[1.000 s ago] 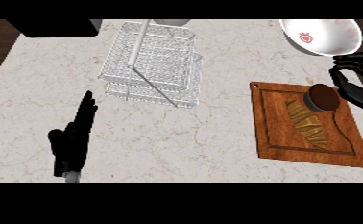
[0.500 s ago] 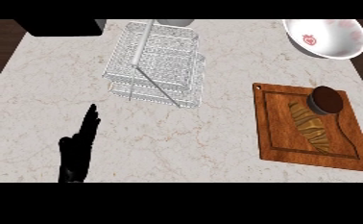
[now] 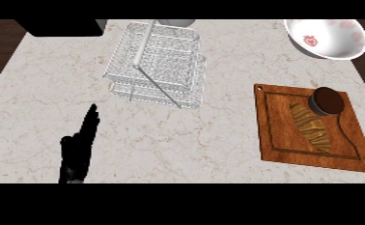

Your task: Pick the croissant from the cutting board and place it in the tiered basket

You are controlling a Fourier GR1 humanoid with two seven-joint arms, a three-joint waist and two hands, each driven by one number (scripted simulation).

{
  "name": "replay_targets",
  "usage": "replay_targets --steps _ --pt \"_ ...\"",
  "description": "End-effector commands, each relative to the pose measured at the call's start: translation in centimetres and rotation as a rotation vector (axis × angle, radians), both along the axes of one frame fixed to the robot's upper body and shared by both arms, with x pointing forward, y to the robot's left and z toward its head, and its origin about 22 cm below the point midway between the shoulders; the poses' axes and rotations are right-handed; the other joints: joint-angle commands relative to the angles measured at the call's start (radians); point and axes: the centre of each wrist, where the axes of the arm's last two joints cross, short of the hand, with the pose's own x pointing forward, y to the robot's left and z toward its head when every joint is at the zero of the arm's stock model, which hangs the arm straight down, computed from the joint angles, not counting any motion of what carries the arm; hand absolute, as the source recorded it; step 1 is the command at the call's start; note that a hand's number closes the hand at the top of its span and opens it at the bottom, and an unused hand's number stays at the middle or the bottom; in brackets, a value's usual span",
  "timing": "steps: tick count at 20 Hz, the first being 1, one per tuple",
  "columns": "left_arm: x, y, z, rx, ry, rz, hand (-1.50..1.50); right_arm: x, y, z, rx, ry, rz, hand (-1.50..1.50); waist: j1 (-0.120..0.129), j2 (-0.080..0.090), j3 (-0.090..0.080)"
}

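Right hand gone from 3 o'clock; left hand rests straight-fingered at 8; croissant on cutting board at 4, ungrasped; tiered basket at 12; next: reach croissant.

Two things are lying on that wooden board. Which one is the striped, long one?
The tan croissant with brown stripes, lying lengthwise along the wooden cutting board. The other, at its far end, is a small round dark brown object, plain and unstriped.

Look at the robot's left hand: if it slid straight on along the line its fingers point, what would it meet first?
The left hand points up the counter, slightly rightward. First would probably be the tiered basket's near-left corner, though height is unclear.
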Motion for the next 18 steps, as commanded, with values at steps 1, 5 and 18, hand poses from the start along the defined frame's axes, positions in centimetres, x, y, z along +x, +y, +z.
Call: replay_targets --steps 1,5,18 --pt "0.3 -0.5 -0.6 0.004 0.006 -0.001 0.0 0.5 2.6 2.8 -0.252 0.154 0.043 -1.5 0.006 0.004 -0.002" --pt "-0.7 0.1 -1.2 -0.01 0.03 -0.009 0.0 0.1 5.8 3.9 -0.367 0.192 -0.019 -1.5 0.01 0.002 0.0" --pt "0.7 -0.7 -0.3 -0.001 0.01 -0.024 0.0 2.8 13.2 -2.0 -0.548 0.308 -0.077 -1.5 0.026 0.006 0.002"
